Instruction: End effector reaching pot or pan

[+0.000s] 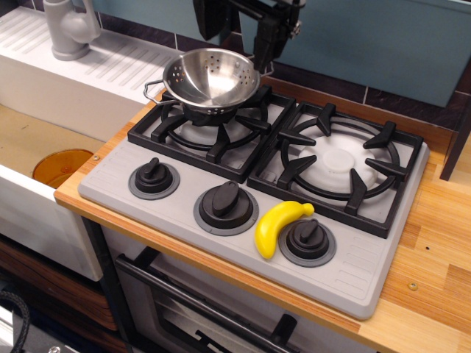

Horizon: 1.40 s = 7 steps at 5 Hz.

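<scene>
- The gripper [237, 33] hangs at the top edge of the view, its two dark fingers [266, 40] pointing down and spread wide apart, with nothing held between them.
- Directly below it, and slightly toward the camera, sits the steel colander [211, 78], a perforated bowl with two wire handles; it rests tilted on the grate of the left burner [213, 129].
- One finger hangs just above the colander's far rim on the side of the right burner; whether it touches the rim cannot be told from this angle.
- The other finger sits further back and higher, partly cut off by the frame edge.
- The right burner [340, 163] lies below the gripper and off to that same side, bare, with a white disc at its centre.
- Well in front of the gripper, near the front of the grey stove panel [346, 276], a yellow banana [277, 226] lies between the middle knob [225, 204] and the knob beside it [307, 239], touching the latter's base.
- A third knob [154, 177] stands further along the panel.
- The stove rests on a wooden worktop [430, 272].
- Off to the far side from the banana, a grey faucet [68, 28] stands at the white sink [66, 81].
</scene>
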Available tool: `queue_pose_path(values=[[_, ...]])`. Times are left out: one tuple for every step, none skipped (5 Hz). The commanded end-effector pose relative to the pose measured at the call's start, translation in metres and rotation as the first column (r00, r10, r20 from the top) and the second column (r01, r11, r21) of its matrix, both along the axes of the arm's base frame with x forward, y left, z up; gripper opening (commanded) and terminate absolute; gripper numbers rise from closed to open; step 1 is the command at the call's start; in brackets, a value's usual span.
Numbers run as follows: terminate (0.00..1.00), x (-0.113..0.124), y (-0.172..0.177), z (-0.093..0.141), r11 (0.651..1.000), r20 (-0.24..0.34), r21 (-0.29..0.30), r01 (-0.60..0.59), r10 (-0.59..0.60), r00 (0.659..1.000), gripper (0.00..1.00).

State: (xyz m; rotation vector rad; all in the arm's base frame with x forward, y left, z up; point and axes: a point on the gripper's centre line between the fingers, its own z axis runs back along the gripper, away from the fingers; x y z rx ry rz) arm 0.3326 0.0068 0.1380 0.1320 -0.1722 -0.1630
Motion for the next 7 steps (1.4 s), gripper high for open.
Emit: queue_pose_path(values=[[0.0,0.018,0.007,-0.018,1.0,0.09,-0.004,0.005,-0.005,0.996,1.0],[0.0,0.023,0.009,-0.04,1.0,0.097,-0.021,-0.011,0.013,0.995,1.0],[0.0,0.026,0.013,-0.056,0.999,0.112,-0.039,-0.021,0.026,0.993,1.0],[0.0,0.027,0.018,-0.071,0.999,0.127,-0.05,-0.018,0.024,0.992,1.0],[0.0,0.027,0.015,-0.077,0.995,0.0,-0.09,-0.044,0.044,0.999,1.0],[0.0,0.027,0.015,-0.077,0.995,0.0,-0.09,-0.044,0.044,0.999,1.0],[1.0,0.027,0.015,-0.077,0.995,0.0,-0.09,-0.044,0.044,0.999,1.0]])
